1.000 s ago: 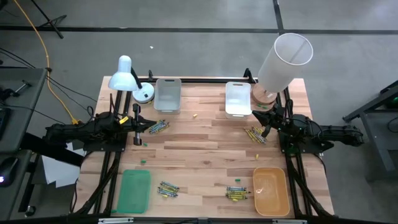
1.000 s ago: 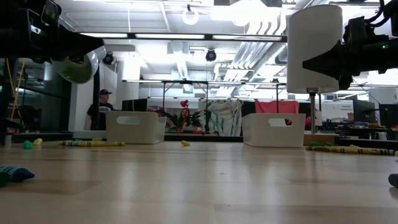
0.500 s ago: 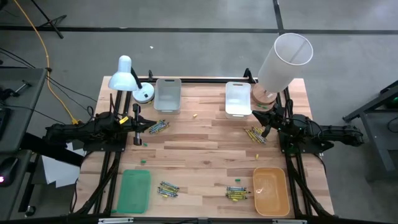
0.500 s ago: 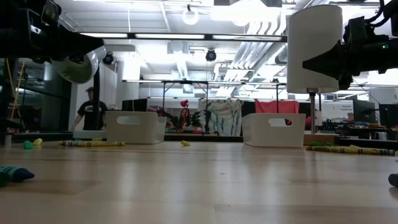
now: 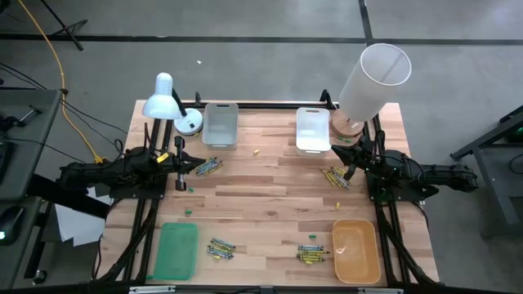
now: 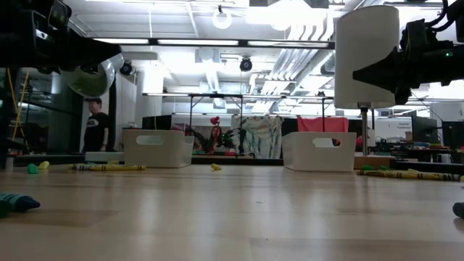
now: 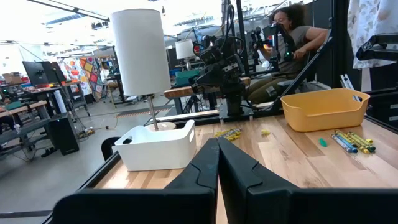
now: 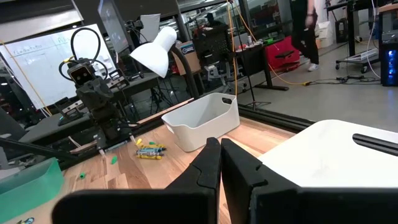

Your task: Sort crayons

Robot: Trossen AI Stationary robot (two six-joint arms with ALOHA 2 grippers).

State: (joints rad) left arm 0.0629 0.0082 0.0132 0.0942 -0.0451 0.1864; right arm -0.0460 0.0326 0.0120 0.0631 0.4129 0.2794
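Left arm: the left gripper (image 5: pixel 178 167) sits at the table's left edge, beside a small heap of thin wax crayons (image 5: pixel 207 167); its fingers (image 7: pixel 205 163) are pressed together with nothing between them.
Right arm: the right gripper (image 5: pixel 349 169) waits at the right edge, close to a second crayon heap (image 5: pixel 335 176); its fingers (image 8: pixel 210 163) are likewise closed and empty.
Crayons: four loose clusters lie on the pale wooden slatted table (image 5: pixel 261 204), two mid-table near the arms, two at the near side (image 5: pixel 221 247) (image 5: pixel 309 253). None is seen in any container.
Containers: two white plastic bins (image 5: pixel 220 125) (image 5: pixel 313 130) stand at the far edge; a flat green tray (image 5: pixel 177 250) sits near left, an orange tub (image 5: pixel 355 250) near right. Judged as colour destinations, one near each corner so that either arm can reach two.
Other items: a white desk lamp (image 5: pixel 163 98) and a tall white cylindrical lamp shade (image 5: pixel 373 80) stand at the far corners, clear of the working area.
Progress: sorting judged not begun.
Next step: either claw must open before descending on its nearest heap.
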